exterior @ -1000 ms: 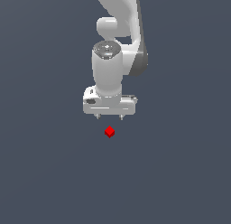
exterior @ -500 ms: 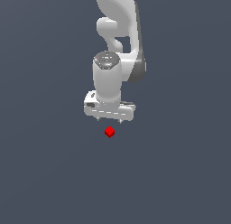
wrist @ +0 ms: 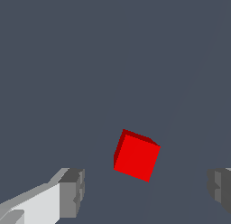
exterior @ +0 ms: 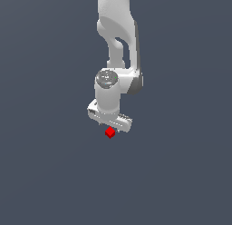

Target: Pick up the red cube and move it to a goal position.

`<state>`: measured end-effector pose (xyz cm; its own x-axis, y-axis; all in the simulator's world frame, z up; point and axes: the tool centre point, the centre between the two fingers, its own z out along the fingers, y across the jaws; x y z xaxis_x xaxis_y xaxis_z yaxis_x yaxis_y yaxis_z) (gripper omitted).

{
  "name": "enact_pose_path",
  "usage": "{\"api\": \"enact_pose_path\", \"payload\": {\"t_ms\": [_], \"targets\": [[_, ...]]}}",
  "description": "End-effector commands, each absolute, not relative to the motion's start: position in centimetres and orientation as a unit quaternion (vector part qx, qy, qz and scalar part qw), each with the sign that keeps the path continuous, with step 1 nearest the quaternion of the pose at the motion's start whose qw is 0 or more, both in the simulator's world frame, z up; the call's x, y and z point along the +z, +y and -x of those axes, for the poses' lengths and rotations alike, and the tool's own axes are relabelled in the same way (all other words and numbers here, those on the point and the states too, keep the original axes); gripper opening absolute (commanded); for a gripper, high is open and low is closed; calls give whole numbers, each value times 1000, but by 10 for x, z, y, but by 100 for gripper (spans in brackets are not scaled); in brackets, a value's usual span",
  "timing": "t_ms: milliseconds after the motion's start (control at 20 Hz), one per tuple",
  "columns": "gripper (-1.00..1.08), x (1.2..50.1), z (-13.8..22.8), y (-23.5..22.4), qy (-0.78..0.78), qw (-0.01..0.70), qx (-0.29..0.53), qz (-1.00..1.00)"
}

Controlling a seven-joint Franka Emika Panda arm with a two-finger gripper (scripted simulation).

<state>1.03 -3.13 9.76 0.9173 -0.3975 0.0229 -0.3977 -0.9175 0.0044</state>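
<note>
Red cube [wrist: 136, 156], plain-faced, unlabelled, seemingly between the parted gripper [wrist: 146, 191] fingers.

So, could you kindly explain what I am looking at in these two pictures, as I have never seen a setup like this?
These are simulator renders of one white robot arm. The exterior view comes from a camera off the arm and shows the arm reaching down over a plain dark grey surface. Its gripper, a two-fingered claw, is right by a tiny red cube. The wrist view comes from a camera on the arm's wrist: the cube lies on the surface between the two grey fingertips, which stand wide apart. Nothing is held.
</note>
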Motion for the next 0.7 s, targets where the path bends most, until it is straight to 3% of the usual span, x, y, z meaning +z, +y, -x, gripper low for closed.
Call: {"api": "enact_pose_path", "payload": {"t_ms": [0,650], "targets": [[100,80,-9,-32,-240,4,9,-971],[100,25,-3,-33,-357,1,1,-934]]}}
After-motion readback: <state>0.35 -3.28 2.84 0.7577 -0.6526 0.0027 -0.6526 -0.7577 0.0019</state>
